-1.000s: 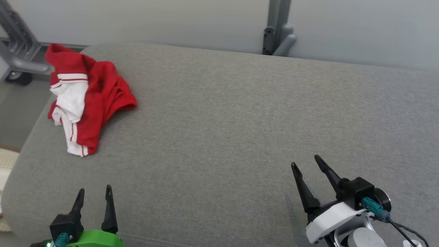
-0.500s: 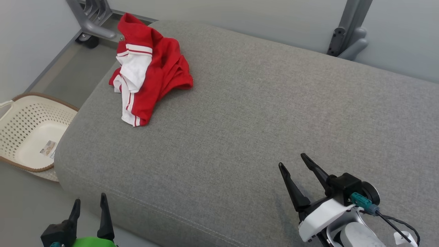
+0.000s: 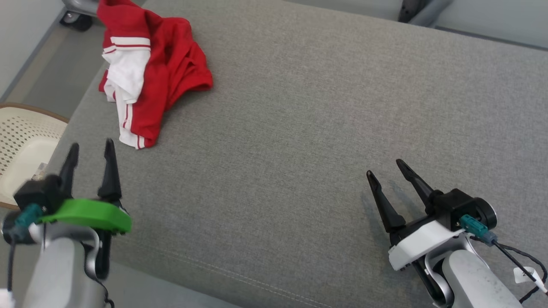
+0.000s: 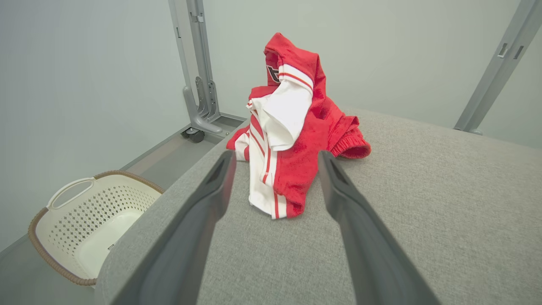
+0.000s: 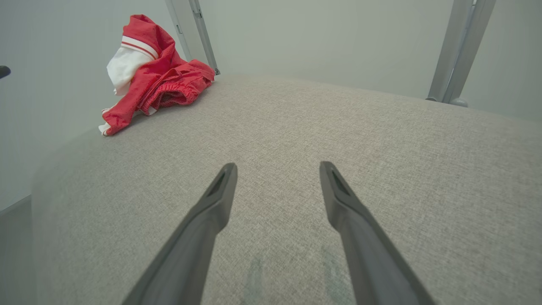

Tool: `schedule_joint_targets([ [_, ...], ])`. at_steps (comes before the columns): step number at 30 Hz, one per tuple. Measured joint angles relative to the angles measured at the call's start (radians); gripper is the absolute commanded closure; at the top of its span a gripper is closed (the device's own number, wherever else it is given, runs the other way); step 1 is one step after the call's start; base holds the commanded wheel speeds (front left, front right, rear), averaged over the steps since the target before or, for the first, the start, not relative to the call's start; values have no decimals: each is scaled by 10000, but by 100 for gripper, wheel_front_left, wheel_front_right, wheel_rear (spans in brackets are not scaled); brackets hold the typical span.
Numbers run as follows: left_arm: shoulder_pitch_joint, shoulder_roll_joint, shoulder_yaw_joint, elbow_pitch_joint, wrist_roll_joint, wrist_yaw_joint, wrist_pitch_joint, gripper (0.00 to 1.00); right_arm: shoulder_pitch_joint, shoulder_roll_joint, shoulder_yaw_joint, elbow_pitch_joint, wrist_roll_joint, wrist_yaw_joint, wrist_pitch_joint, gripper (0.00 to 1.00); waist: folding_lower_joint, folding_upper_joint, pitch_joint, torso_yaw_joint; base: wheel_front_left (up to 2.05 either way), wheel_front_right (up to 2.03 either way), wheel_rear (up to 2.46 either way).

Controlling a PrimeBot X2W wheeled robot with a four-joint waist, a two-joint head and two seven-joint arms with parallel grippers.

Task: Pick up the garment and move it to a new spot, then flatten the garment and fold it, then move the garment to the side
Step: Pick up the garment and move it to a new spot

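Note:
A crumpled red and white garment (image 3: 147, 75) lies bunched at the far left corner of the grey cushion (image 3: 308, 128). My left gripper (image 3: 90, 149) stands open over the cushion's left edge, a short way before the garment (image 4: 292, 131), fingers pointing at it and nothing between them. My right gripper (image 3: 387, 167) is open low over the cushion's near right part, far from the garment (image 5: 152, 80), and holds nothing. In the right wrist view its fingers (image 5: 216, 199) hover just above the fabric surface.
A cream perforated basket (image 3: 19, 145) with a brown rim stands on the floor left of the cushion, also in the left wrist view (image 4: 84, 224). Grey metal frame legs (image 4: 197, 76) rise behind the cushion. A pale wall lies beyond.
The head camera has turned and tipped down. My left gripper has risen and come forward toward the garment. The right gripper has shifted and sunk a little; the garment lies as before.

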Motion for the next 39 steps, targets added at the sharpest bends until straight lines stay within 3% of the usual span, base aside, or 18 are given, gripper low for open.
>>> schedule_joint_targets([
  [6, -2191, 1542, -955, 692, -794, -17, 0, 0, -443, -182, -17, -253, -92, 0, 0, 0, 0, 0, 760, -509, 0, 0, 0],
  [13, -4291, 3327, -2357, 2311, -2566, -27, 0, 0, -602, -368, -211, -493, -119, 0, 0, 0, 0, 0, 1713, -1391, 0, 0, 0],
  [19, -5069, 3898, -2732, 3164, -3277, -27, 0, 0, -773, -395, -418, -698, -140, 0, 0, 0, 3, 0, 2374, -2048, 0, 0, 0],
  [24, -5544, 3965, -2464, 4464, -3423, 115, 0, 0, -685, -443, -606, -790, -94, 6, -15, 0, 3, 0, 2833, -2613, 0, 0, 0],
  [25, -5605, 3952, -2385, 4640, -3421, 178, 0, 76, -671, -439, -679, -809, -81, 6, -27, 0, 3, 0, 2880, -2699, 0, 0, 0],
  [26, -5660, 3946, -2303, 4786, -3411, 224, 0, 100, -646, -431, -731, -826, -75, 8, -29, 0, 3, 0, 2919, -2775, 0, 0, 0],
  [30, -5746, 3914, -2071, 5381, -3196, 431, -2, 100, -497, -382, -782, -784, 46, 8, -31, 0, 2, -1, 2924, -3002, 0, 0, 0],
  [35, -5738, 3852, -2000, 5900, -3056, 391, 0, 100, -343, -349, -759, -640, 163, 6, -29, 0, 1, -1, 2638, -3072, 0, 0, 0],
  [39, -5738, 3877, -1839, 5219, -2715, 226, 4, 100, -291, -209, -777, -529, 307, 6, -27, 0, 1, 0, 2372, -3082, 0, 0, 0],
])
